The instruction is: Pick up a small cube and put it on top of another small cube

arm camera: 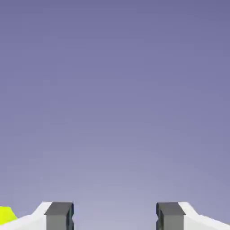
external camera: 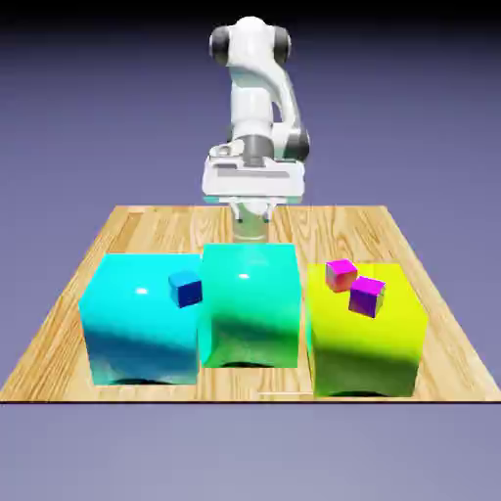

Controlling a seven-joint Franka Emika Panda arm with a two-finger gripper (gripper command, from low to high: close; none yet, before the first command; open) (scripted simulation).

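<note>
Hand view shows the gripper (arm camera: 115, 218) with its 2 grey fingertips (arm camera: 59, 215) standing well apart at the bottom edge, nothing between them, only plain blue-violet backdrop ahead; the jaws are open and empty. A sliver of yellow-green (arm camera: 5, 214) sits at the lower left corner of that view, probably a corner of the yellow-green block.

From the exterior view, the white Franka arm (external camera: 256, 93) folds down behind a row of 3 big glossy blocks, its hand (external camera: 250, 180) poised above and behind the middle one; the fingers themselves show there above the block's top edge.

The green block (external camera: 250, 305) stands in the middle of the wooden table (external camera: 137, 230), the cyan block (external camera: 137, 318) just beside it on the exterior view's left, the yellow-green block (external camera: 367, 338) just beside it on the exterior view's right.

A small blue cube (external camera: 185, 288) rests on top of the cyan block near its edge toward the green one. A small pink-magenta cube (external camera: 341, 274) and a small purple cube (external camera: 367, 296) lie close together on top of the yellow-green block.

The tiny orange-red cube shows in neither view; its place cannot be told.
</note>
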